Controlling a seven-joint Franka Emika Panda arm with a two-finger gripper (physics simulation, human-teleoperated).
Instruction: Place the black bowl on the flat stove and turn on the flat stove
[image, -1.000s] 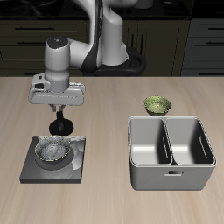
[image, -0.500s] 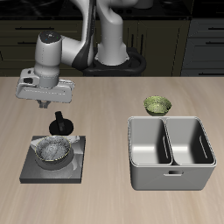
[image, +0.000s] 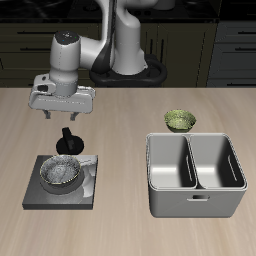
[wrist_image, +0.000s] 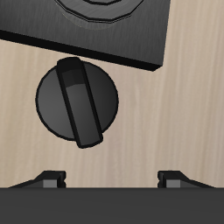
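My gripper (image: 68, 128) hangs released, fingers (wrist_image: 52, 178) spread and holding nothing, directly above the round knob (wrist_image: 77, 101) at the back edge of the flat stove (image: 35, 192). The black bowl (image: 63, 172) sits on that stove, nearer the bench's front edge. No writing is readable.

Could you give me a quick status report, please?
Claw open, empty, above round black knob. Small dark grey bowl sits on flat black square stove. Nothing in the way.
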